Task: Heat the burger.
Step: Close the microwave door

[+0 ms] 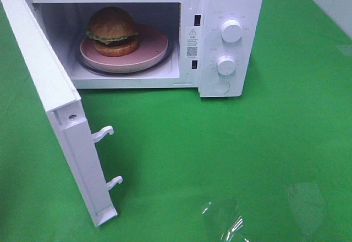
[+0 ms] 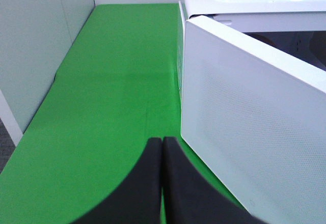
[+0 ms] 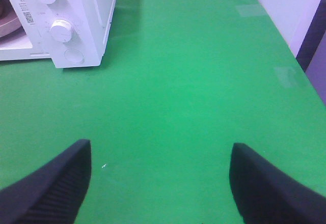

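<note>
We see a desk (image 1: 236,159) covered in bright green cloth. A white microwave (image 1: 242,3) stands toward the far edge of the desk, left of the middle. Its door (image 1: 49,82) is swung fully open on the left-hand hinge, reaching out toward the near left corner of the desk, with two white latch hooks (image 1: 104,133) sticking out of its free edge.

Inside the open cavity, a pink round plate (image 1: 157,47) rests on the glass turntable (image 1: 88,66). The burger (image 1: 113,30) sits on the left part of that plate. It is upright, with a glossy brown bun, a frill of green lettuce and a dark patty.

The left claw (image 2: 162,145) is clenched, its two black fingers pressed together with nothing between them. It hangs over the green cloth just beside the outer face of the open door (image 2: 244,132), not touching it.

The right claw (image 3: 160,147) is released, its fingers spread wide and empty above bare green cloth, well apart from the microwave's front right corner.

On the microwave's right-hand panel we see two white round knobs, one (image 1: 231,31) above the other (image 1: 226,65), and a round button (image 1: 221,86) below them.
</note>
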Robot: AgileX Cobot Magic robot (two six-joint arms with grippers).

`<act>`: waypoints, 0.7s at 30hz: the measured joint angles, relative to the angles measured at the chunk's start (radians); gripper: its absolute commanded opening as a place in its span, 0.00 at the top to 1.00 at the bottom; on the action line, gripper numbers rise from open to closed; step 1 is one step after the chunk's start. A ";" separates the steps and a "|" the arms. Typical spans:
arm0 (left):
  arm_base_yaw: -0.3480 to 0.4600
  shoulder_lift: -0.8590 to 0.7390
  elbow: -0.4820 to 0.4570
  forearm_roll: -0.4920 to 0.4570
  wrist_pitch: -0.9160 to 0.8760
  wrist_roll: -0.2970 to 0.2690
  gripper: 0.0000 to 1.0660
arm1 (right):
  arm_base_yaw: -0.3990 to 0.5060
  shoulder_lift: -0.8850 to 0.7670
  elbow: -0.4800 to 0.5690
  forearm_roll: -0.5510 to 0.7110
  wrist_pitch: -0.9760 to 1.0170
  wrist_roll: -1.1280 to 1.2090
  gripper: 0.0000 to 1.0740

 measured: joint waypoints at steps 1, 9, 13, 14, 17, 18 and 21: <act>0.000 0.010 0.053 -0.005 -0.092 0.000 1.00 | 0.000 0.000 0.000 0.000 0.000 0.000 0.32; 0.000 0.052 0.198 -0.051 -0.364 0.000 1.00 | 0.000 0.000 0.000 0.000 0.000 0.000 0.32; 0.000 0.123 0.231 -0.066 -0.471 -0.005 1.00 | 0.000 0.000 0.000 0.000 0.000 0.000 0.32; 0.000 0.123 0.231 -0.066 -0.471 -0.005 1.00 | 0.000 0.000 0.000 0.000 0.000 0.000 0.32; 0.000 0.221 0.233 -0.070 -0.539 -0.023 1.00 | 0.000 0.000 0.000 0.000 0.000 0.000 0.32; 0.000 0.243 0.233 -0.071 -0.556 -0.026 1.00 | 0.000 0.000 0.000 0.000 0.000 0.000 0.32; 0.000 0.296 0.233 -0.071 -0.594 -0.027 1.00 | 0.000 0.000 0.000 0.000 0.000 0.000 0.32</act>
